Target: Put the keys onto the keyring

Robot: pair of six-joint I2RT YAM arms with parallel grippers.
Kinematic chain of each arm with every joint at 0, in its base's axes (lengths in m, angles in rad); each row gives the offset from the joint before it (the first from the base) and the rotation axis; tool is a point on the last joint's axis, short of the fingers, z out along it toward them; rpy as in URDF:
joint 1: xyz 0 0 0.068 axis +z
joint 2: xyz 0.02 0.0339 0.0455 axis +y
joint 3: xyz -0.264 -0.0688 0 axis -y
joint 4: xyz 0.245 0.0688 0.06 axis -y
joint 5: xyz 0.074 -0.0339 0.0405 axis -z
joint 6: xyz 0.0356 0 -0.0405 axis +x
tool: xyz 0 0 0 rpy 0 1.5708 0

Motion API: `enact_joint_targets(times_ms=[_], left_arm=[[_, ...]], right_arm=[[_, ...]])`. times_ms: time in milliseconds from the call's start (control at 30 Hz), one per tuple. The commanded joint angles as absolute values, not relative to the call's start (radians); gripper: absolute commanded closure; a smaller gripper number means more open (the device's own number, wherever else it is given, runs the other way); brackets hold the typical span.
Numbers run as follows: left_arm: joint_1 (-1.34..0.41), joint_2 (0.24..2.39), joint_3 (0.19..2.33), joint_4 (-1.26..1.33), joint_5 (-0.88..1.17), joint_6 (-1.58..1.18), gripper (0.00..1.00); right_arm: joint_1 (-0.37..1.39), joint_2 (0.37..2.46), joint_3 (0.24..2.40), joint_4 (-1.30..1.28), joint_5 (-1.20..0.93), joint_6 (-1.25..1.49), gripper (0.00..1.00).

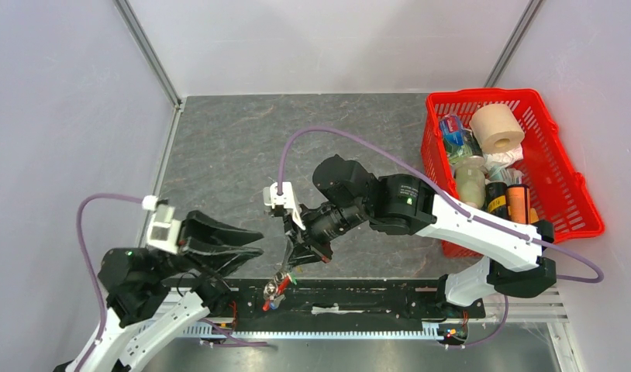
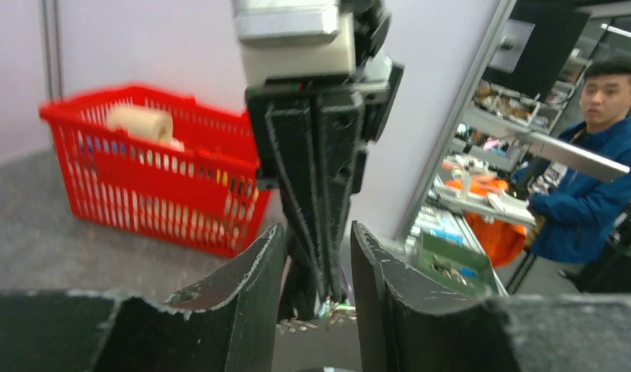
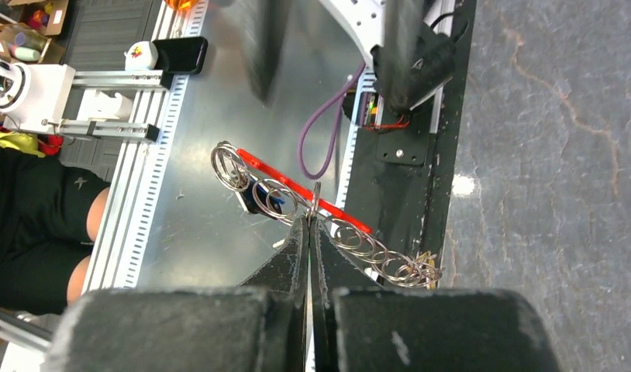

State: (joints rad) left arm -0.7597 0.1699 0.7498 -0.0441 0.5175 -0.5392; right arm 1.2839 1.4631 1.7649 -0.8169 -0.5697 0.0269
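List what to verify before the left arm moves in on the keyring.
1. Grip: right gripper fingers shut on the keyring chain: ok.
2. Receiving side: left gripper fingers apart, nothing between them: ok.
3. Alignment: right gripper sits in the gap of the left wrist view: ok.
4. Load: blue-headed key threaded on the ring: cannot tell.
5. Clearance: red basket away from both grippers: ok.

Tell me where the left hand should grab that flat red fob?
Probably the end of the flat red oblong fob clear of the right hand, pinching its broad faces from the left arm's side; that shut hand holds the silver ring chain.
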Motion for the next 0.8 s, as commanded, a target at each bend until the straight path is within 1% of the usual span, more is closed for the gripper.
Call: enact_joint_targets(times_ms=[0, 100, 200, 567, 767], left_arm=[[-0.761, 0.276, 0.8, -0.212, 0.64, -0.509, 0.57], [-0.761, 0.322, 0.818, -0.257, 0.688, -0.508, 0.62], [-0.761, 0.349, 0.842, -0.309, 0.708, -0.496, 0.64], [-0.761, 0.383, 0.844, -0.339, 0.846, -0.512, 0.62], [-0.76, 0.38, 0.826, -0.372, 0.866, -0.514, 0.61]], right_arm=[[1.29, 1.424, 1.778, -0.842, -0.618, 0.037, 1.0], [1.29, 1.427, 1.766, -0.873, -0.62, 0.031, 1.0], [1.29, 1.42, 1.74, -0.881, -0.634, 0.035, 1.0], [1.29, 1.414, 1.702, -0.888, -0.65, 0.054, 1.0], [1.29, 1.428, 1.708, -0.876, -0.656, 0.07, 1.0]])
